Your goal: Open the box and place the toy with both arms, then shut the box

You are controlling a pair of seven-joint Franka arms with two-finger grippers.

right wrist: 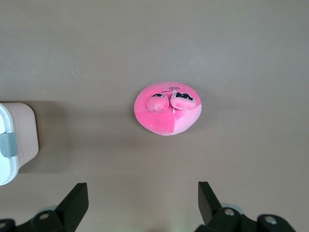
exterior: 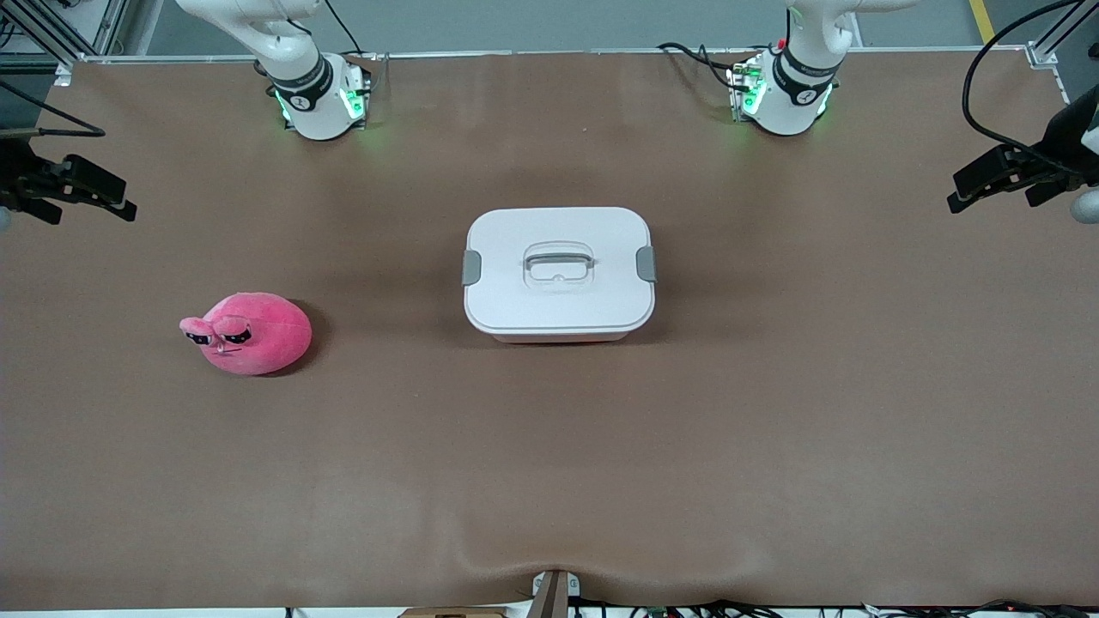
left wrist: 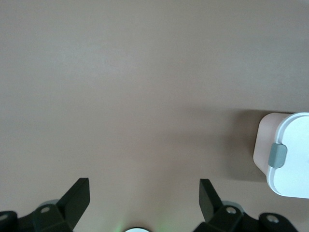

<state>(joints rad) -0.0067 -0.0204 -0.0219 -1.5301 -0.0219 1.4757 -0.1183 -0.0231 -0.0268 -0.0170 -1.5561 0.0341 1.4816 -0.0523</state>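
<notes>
The box (exterior: 559, 273), a pale pink tub with a flat white lid and grey side clips, stands closed at mid-table. One clip end shows in the left wrist view (left wrist: 285, 154) and in the right wrist view (right wrist: 14, 142). The toy (exterior: 249, 333), a hot-pink plush with sleepy eyes, lies toward the right arm's end of the table and nearer the front camera than the box; the right wrist view also shows it (right wrist: 168, 108). My right gripper (exterior: 129, 200) (right wrist: 143, 184) hangs open and empty, high over that end. My left gripper (exterior: 951, 195) (left wrist: 145, 182) hangs open and empty over the left arm's end.
Both arm bases (exterior: 322, 99) (exterior: 781, 94) glow green along the table's edge farthest from the front camera. Black cables (exterior: 987, 94) loop near the left arm's end. Brown tabletop (exterior: 549, 463) stretches between the box and the front edge.
</notes>
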